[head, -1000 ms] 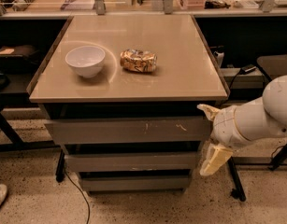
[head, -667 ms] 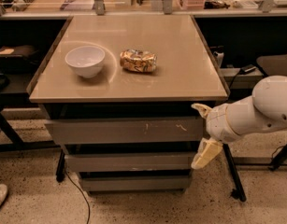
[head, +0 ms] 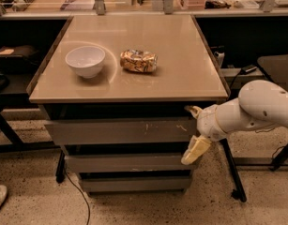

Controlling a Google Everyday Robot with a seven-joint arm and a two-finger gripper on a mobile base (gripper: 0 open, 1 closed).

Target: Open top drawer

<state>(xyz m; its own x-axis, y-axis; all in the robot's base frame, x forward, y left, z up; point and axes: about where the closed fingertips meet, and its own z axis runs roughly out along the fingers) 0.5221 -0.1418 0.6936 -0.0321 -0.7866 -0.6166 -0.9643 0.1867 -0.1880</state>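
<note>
Your gripper (head: 194, 130) sits at the right end of the top drawer (head: 115, 131), its two fingers spread wide, one above the front's upper edge and one below its lower edge. Lower than the gripper and to its left in view are two narrower drawer fronts (head: 127, 163). Higher up on the tabletop (head: 181, 78) are one white bowl (head: 85, 60) and one can lying on its side.

The pincer (head: 187, 134) has slid leftward in the frame, from just right of the top drawer (head: 120, 131) onto its right end. Its spread fingers now bracket that end, one at the upper edge, one below the lower edge. The white arm (head: 261, 104) followed it leftward.
</note>
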